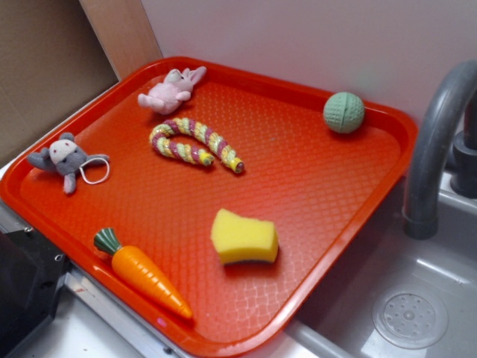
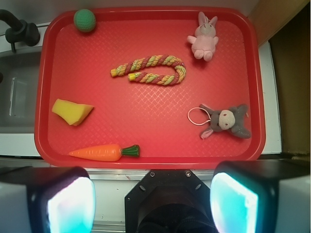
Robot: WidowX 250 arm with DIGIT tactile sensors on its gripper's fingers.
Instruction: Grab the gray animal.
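The gray animal is a small gray plush with a white face, round ears and a thin white cord loop. It lies at the left edge of the red tray. In the wrist view the gray animal lies at the tray's right side, near the front rim. My gripper is high above and in front of the tray's near edge, well apart from the toy. Its jaws stand wide open with nothing between them. The gripper does not show in the exterior view.
On the tray lie a pink plush bunny, a braided rope toy, a green ball, a yellow sponge and an orange carrot. A sink with a gray faucet lies beside the tray.
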